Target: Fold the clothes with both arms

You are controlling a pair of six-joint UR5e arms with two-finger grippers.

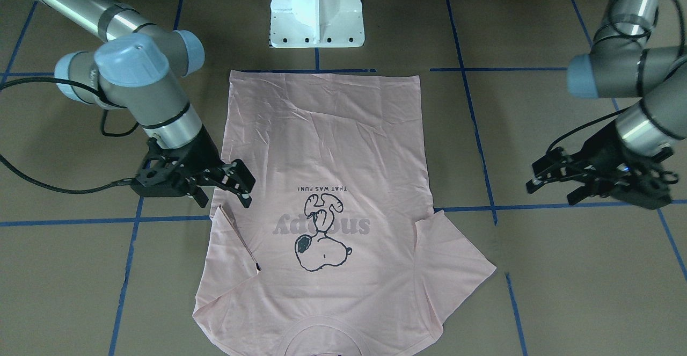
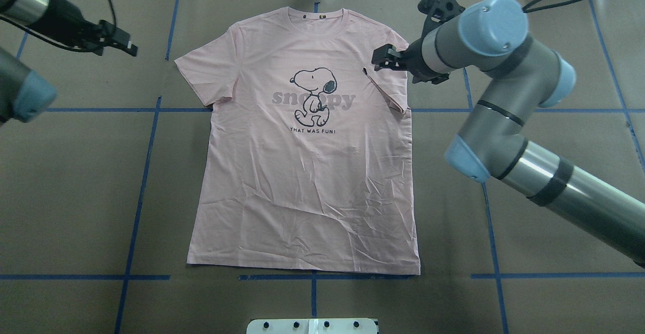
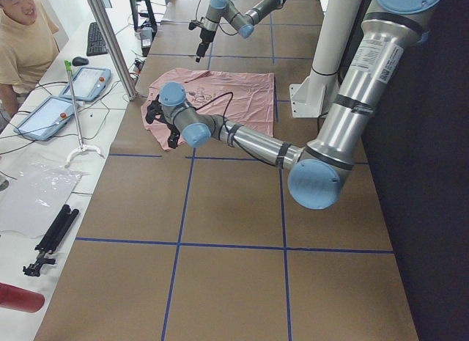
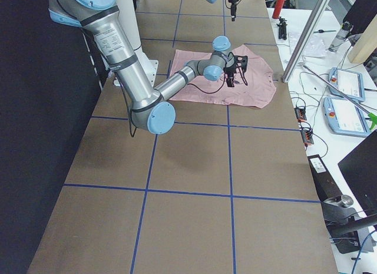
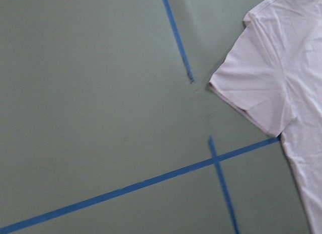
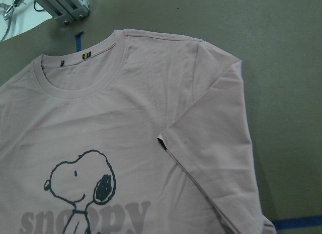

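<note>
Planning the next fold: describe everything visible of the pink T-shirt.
The pale pink T-shirt lies flat and front up on the brown table, collar away from the robot, lower body creased. Its Snoopy print and grey lettering show. The sleeve on the robot's right is folded in over the chest; the other sleeve is spread. The right gripper hangs open by that fold; contact is unclear.

Overhead from behind the robot, looking forward and down the table (image 2: 75, 198). Front-facing from across it, steeply down, pedestal (image 1: 316, 7) at top. Side views from each table end, high and far back. Wrist views in close: left over bare table and one sleeve (image 5: 256, 88), right tight on the collar (image 6: 75, 78). Sharing the pink T-shirt (image 2: 302, 173), all six.
</note>
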